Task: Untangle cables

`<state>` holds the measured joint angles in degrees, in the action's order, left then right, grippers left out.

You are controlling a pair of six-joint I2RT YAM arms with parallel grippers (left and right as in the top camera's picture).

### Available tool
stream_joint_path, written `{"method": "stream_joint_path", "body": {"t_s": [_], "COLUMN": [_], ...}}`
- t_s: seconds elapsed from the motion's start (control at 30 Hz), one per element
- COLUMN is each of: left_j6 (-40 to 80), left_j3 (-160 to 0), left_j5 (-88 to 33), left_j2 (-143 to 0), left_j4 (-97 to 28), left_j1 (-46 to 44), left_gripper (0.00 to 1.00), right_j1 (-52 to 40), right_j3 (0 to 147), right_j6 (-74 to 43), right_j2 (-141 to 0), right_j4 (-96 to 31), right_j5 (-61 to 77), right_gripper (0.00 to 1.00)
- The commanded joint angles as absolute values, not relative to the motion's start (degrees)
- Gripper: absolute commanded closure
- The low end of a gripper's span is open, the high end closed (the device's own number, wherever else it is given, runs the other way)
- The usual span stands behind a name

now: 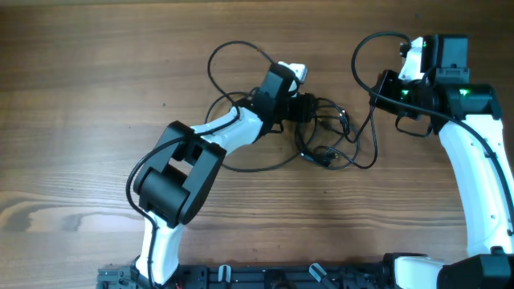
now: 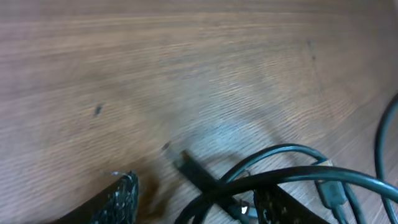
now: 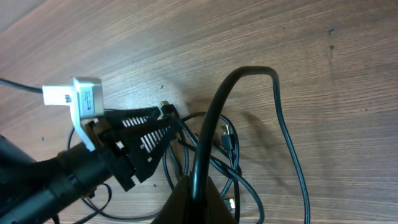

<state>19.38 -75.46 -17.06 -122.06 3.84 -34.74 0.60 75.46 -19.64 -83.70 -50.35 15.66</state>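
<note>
The cables (image 1: 328, 135) are thin black cords lying tangled at the table's middle. My left gripper (image 1: 312, 108) is low over the tangle's left part. In the left wrist view its fingers (image 2: 199, 208) are spread apart, with crossing cords (image 2: 292, 177) and a plug end (image 2: 189, 165) lying between them. My right gripper (image 1: 387, 88) is to the right of the tangle. In the right wrist view it (image 3: 198, 196) is shut on one black cord (image 3: 214, 109) that arches up and falls back to the table. The left gripper (image 3: 146, 140) shows there too.
The wooden table (image 1: 96, 88) stretches bare to the left and front. The white left arm (image 1: 217, 136) lies diagonally across the middle. The right arm (image 1: 474, 168) stands along the right edge. A cord strand (image 1: 365, 148) runs between tangle and right gripper.
</note>
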Motion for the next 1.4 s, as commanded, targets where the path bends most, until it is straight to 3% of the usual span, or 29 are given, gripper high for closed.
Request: {"method": "stream_joint_path", "body": {"t_s": [0.0,0.53,0.73,0.87,1.13,1.37], "left_j6": [12.16,12.47,15.94,15.90,21.74,24.93], "left_j3": [-77.76,-77.76,-77.76,-77.76,-77.76,-77.76], "left_j5": [-18.65,-15.33,-13.17,-9.98,-9.06,-9.54], "left_j2": [-121.84,-125.75,-125.75,-125.75,-122.13,-110.10], "left_j4": [4.40,11.77,9.17,6.83,2.22,-13.87], "left_j1": [-35.81,-36.49,-36.49,-36.49,-34.17,-27.77], "left_gripper": [0.38,0.50,0.74,0.95,0.96,0.96], "right_j1": [0.84,0.82,0.82,0.82,0.82,0.82], "right_j3": [75.42,75.42,75.42,75.42,75.42,75.42], "right_j6": [-19.07,-19.03,-18.44,-18.09,-18.02,-18.06], "right_j2": [-84.03,-84.03,-84.03,-84.03,-84.03,-84.03], "right_j4": [-50.19,-50.22,-50.24,-50.30,-50.39,-50.37], "right_j5": [16.80,18.52,18.52,18.52,18.50,18.52], "right_gripper": [0.96,0.96,0.96,0.96,0.96,0.96]}}
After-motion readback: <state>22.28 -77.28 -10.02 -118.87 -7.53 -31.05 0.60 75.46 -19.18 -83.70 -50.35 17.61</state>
